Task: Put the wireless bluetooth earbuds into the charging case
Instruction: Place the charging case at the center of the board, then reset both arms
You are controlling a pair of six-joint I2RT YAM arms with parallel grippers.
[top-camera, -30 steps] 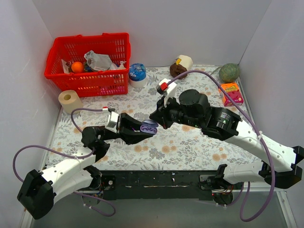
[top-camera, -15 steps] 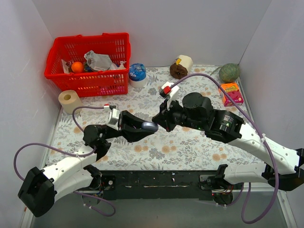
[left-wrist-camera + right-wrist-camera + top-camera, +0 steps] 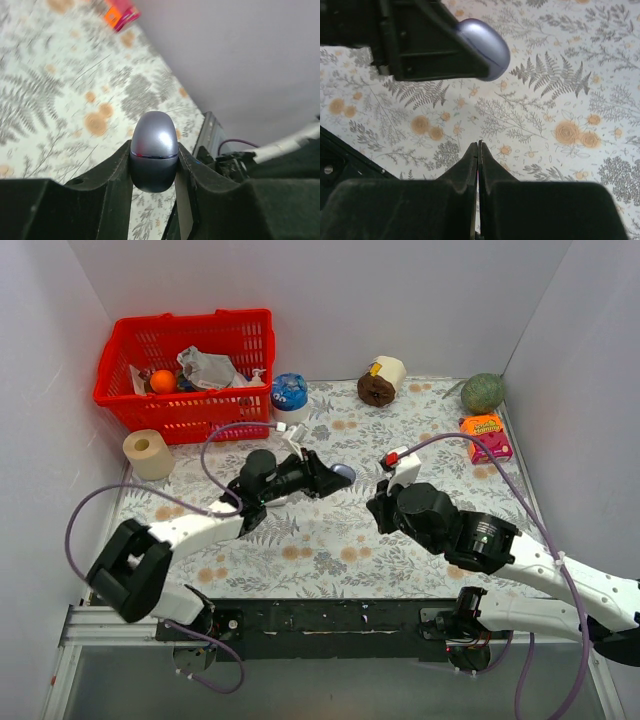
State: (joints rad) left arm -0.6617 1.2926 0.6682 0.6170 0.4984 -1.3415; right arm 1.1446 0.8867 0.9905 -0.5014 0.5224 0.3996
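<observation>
The left gripper (image 3: 154,171) pinches the charging case (image 3: 154,136) between its two fingers, lid seam level and the rounded end poking out past the fingertips, held above the flowered table (image 3: 330,540). The right gripper (image 3: 478,149) sits just to the right of it, apart from it, its jaws pressed together with nothing seen between them. Farther beyond the left gripper stands a blue-topped tub (image 3: 290,392) beside a red basket (image 3: 190,375). An orange box (image 3: 486,436) lies far off beyond the right gripper.
</observation>
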